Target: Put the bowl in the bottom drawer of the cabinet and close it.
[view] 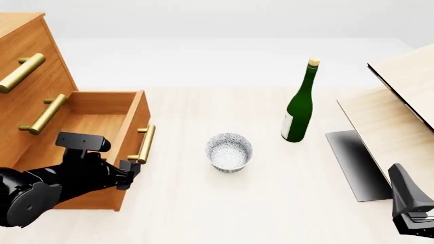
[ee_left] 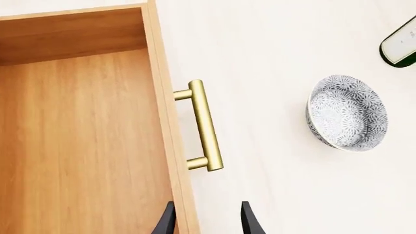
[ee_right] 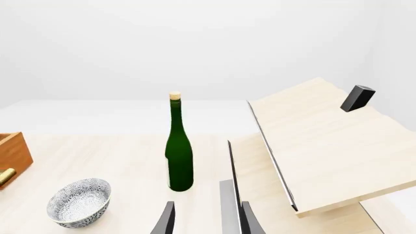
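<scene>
The tall orange-brown wooden cabinet (view: 27,61) has its bottom drawer (view: 88,127) pulled out, ready; the left gripper (view: 129,173) hangs narrowly parted, empty, by the brass handle (view: 145,144). The speckled grey-white bowl (view: 229,151) waits on the pale counter (view: 271,203). The right gripper (ee_right: 206,219) hangs parted, empty.

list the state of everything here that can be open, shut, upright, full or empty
bottom drawer: pulled open, empty inside
two upper drawers: shut
bowl: upright on the table, empty
wine bottle: upright, corked
left gripper: open, holding nothing, near the drawer front
right gripper: open, holding nothing
</scene>
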Tool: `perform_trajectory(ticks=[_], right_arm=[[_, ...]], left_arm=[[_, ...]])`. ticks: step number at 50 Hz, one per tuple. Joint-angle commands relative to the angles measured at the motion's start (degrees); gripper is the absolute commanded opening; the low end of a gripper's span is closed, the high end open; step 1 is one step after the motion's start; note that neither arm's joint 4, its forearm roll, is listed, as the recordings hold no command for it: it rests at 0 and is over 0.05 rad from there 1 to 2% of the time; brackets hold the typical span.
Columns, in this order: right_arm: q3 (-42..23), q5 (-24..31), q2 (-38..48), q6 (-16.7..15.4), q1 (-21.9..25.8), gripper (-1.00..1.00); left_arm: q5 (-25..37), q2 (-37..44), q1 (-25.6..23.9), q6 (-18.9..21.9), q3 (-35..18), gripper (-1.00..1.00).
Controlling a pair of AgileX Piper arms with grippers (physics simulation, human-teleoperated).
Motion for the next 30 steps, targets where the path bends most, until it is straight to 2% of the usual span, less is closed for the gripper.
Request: perform_trajectory(ticks=[1,30], right_arm=[[0.0,0.0,0.0,-0.01,0.0,1.0],[0.0,0.0,-0.01,-0.01,-0.01,1.0]], left_arm=[[-0.71,2.62,-1.19,-0.53,0.93,1.0],[-1.7,3.92,-4.03,-1.06,0.36,1.0]])
